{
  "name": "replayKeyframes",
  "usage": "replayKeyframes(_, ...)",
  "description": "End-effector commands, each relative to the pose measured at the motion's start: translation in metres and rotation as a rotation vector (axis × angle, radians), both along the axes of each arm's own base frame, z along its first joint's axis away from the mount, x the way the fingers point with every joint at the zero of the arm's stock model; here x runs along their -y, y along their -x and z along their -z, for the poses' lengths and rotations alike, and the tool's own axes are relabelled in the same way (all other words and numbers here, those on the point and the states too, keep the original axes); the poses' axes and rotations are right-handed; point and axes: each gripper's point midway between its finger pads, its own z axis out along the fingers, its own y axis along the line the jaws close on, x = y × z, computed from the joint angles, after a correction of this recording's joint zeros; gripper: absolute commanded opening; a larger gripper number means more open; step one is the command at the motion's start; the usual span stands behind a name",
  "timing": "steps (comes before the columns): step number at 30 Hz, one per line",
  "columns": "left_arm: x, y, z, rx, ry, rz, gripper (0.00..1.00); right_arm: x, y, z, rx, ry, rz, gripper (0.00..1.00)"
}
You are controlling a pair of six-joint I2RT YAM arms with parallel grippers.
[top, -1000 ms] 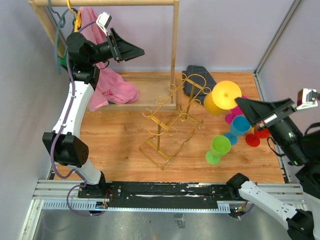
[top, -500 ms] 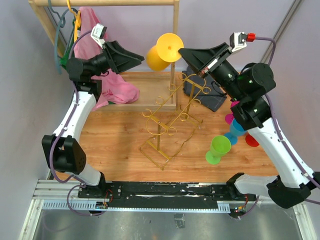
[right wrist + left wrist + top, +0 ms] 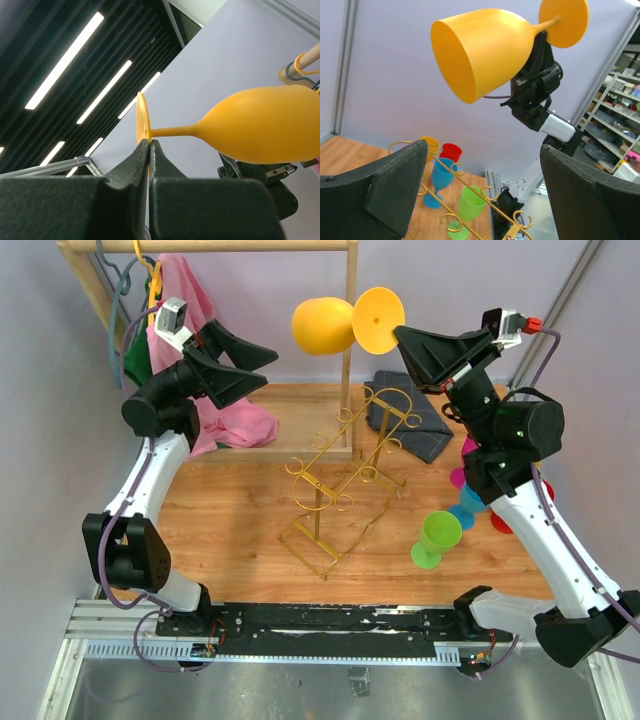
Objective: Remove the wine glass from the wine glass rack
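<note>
The yellow wine glass (image 3: 322, 325) hangs sideways in the air, high above the back of the table. My right gripper (image 3: 400, 333) is shut on the rim of its round foot (image 3: 142, 120), the bowl (image 3: 260, 130) pointing away towards the left arm. My left gripper (image 3: 262, 365) stands wide open a short way from the bowl, nothing between its fingers. In the left wrist view the glass (image 3: 480, 55) floats above the gap of that gripper (image 3: 484, 150). The gold wire wine glass rack (image 3: 345, 480) stands on the wooden table with bare hooks (image 3: 470, 205).
Green (image 3: 437, 537), blue (image 3: 475, 498) and red (image 3: 505, 520) glasses stand together at the table's right. A wooden clothes rack (image 3: 350, 340) with a pink cloth (image 3: 215, 410) fills the back left. A dark grey cloth (image 3: 410, 420) lies behind the wire rack.
My right arm swung up and left from the table's right side, carrying the yellow glass high over the back. The left gripper opened wider and turned towards the glass.
</note>
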Motion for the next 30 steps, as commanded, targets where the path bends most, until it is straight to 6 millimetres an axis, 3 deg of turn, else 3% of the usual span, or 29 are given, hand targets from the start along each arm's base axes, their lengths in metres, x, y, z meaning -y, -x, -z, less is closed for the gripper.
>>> replayKeyframes(1, -0.004, 0.030, -0.024, 0.192, 0.020, 0.006, 0.99, 0.013, 0.021, -0.015, 0.096, -0.092, -0.068, 0.01)
replayKeyframes(13, 0.006, 0.020, -0.034, 0.286, -0.010, 0.027, 0.99, 0.004, 0.011, -0.009, 0.106, -0.127, -0.129, 0.01)
replayKeyframes(23, 0.014, -0.006, -0.035, 0.280, -0.018, 0.031, 0.99, 0.000, 0.003, -0.004, 0.098, -0.126, -0.137, 0.01)
replayKeyframes(30, 0.024, 0.001, -0.042, 0.308, -0.009, 0.067, 0.99, -0.006, -0.004, -0.004, 0.102, -0.122, -0.149, 0.01)
